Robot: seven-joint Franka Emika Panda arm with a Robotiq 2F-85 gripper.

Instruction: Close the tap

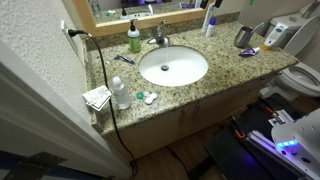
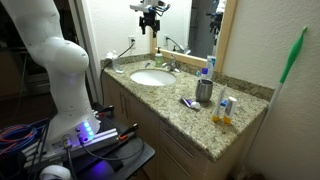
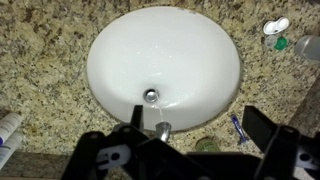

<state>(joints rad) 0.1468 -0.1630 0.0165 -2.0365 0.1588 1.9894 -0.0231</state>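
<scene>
Granite vanity, tap beneath gripper (jaws spread)

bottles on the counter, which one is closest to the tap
The green soap bottle, standing right beside the tap behind the basin. The clear bottle stands away from it at the counter's front edge.

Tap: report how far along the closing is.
Nothing done yet: the gripper hangs open high above the basin, touching nothing. In hand: the approach toward the tap. Left: descend to it and shut it off.
</scene>
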